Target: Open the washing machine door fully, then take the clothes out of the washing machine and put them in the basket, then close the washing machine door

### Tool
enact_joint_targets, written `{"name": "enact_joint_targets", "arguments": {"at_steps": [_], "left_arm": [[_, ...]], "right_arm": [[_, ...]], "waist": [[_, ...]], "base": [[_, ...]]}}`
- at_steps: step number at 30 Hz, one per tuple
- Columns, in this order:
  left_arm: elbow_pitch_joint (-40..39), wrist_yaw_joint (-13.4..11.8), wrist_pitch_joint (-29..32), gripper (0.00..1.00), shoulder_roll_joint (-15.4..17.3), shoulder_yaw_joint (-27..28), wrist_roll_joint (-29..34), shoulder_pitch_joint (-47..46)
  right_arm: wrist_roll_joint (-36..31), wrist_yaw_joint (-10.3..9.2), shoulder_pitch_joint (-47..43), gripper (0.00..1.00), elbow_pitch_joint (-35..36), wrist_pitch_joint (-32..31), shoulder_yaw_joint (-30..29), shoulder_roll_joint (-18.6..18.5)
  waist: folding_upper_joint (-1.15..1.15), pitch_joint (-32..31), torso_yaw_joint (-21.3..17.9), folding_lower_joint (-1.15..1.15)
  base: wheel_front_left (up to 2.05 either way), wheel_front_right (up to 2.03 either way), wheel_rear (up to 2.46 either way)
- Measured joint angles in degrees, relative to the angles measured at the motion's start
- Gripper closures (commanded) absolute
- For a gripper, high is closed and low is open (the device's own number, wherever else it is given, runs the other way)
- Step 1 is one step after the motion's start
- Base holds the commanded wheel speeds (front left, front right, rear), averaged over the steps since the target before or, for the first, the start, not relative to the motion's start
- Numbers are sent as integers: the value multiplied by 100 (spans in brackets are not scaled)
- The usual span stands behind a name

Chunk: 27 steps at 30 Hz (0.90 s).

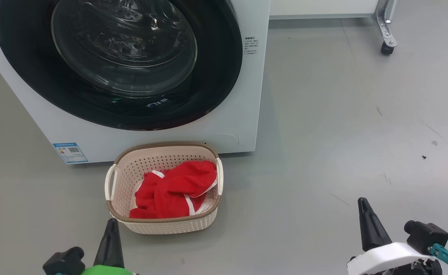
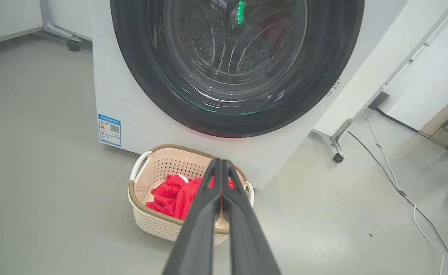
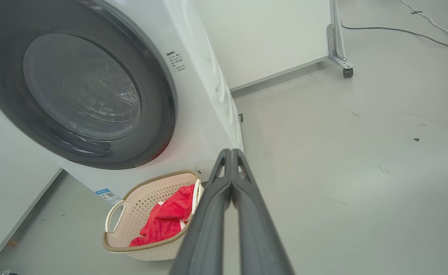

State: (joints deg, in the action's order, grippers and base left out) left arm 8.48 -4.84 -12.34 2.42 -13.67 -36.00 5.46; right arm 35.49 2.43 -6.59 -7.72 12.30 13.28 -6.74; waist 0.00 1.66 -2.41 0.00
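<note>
Clothes: bright red soft fabric with narrow white trim, crumpled into one loose heap with no clear long axis. It lies inside the basket, towards its right wall in the head view.
Basket: cream plastic, a rounded rectangle with perforated sides, a brown woven-look rim and a pale loop handle at each end. It stands upright on the floor, open top up, just in front of the machine's lower edge. The handles point left and right in the head view, so its longer side seems to run along the machine's front.
Washing machine door: a round door with a wide glossy black ring around a bulging clear glass bowl. It sits flat against the machine's front, with the perforated steel drum visible through the glass.
Washing machine: a smooth white box with a small blue label at its lower left corner.
Left gripper: two long dark tapered fingers pressed together to a point, gripping nothing. It is low, near the basket's front left corner and not touching it.
Right gripper: fingers likewise pressed together and empty, over bare floor well to the basket's right.
Floor: smooth matte grey with a few dark scuffs.
Background: a metal frame leg on a caster.
</note>
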Motion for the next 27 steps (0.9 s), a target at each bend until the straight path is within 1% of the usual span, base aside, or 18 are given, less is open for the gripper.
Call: {"name": "enact_joint_targets", "arguments": {"at_steps": [10,15,22,27], "left_arm": [[0,70,178,100,36,135,-761,-16],[9,169,272,100,65,242,-1235,-27],[34,245,398,100,93,324,-1726,-101],[60,321,472,100,143,414,-2101,-121]], "right_arm": [[742,3,32,100,-18,-199,-202,3],[1177,46,91,100,-51,-318,-325,3],[1702,54,165,100,-110,-445,-448,4],[2074,100,232,100,-163,-544,-554,8]], "waist": [[0,-15,29,0],[0,-25,47,0],[0,-36,67,0],[0,-45,82,0]], "base": [[0,0,0],[0,0,0],[0,0,0],[0,0,0]]}}
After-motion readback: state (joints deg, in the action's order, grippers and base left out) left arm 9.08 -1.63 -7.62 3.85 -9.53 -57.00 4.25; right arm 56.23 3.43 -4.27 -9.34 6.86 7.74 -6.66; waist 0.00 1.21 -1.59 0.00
